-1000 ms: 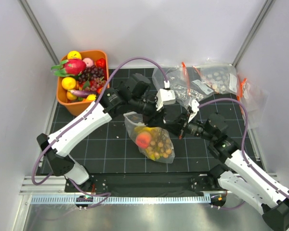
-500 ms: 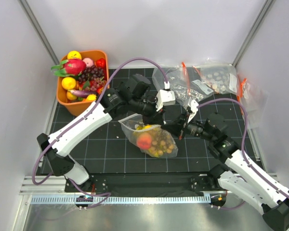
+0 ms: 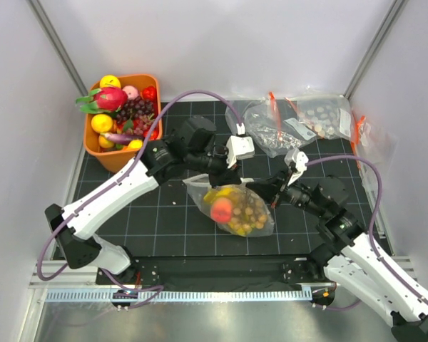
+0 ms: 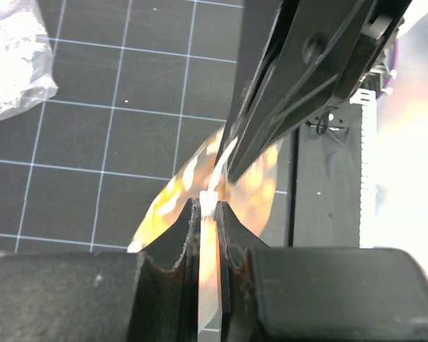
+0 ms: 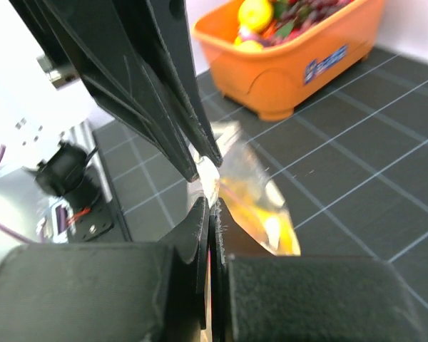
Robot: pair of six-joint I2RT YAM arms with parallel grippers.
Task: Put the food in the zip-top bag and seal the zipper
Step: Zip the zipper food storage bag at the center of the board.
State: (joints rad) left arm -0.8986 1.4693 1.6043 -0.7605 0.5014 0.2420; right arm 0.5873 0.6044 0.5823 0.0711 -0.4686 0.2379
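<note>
Food sits inside the bag; left gripper and right gripper both clamp its zipper; sealing probably unfinished

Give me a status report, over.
Left gripper shut on zip-top bag mouth edge. Right gripper shut beside it. Food inside bag. Orange bin stands apart, far left.

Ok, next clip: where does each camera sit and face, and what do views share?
Top external: above and behind the robot, looking down; left claw and right claw meet at the clear crinkly plastic zip-top bag.
Left wrist: on that wrist, looking past its own shut claw onto the black gridded mat.
Right wrist: on that wrist, looking past its own shut claw toward the orange plastic bin.
Shared: all see the bag; wrist views see each other's claw.
</note>
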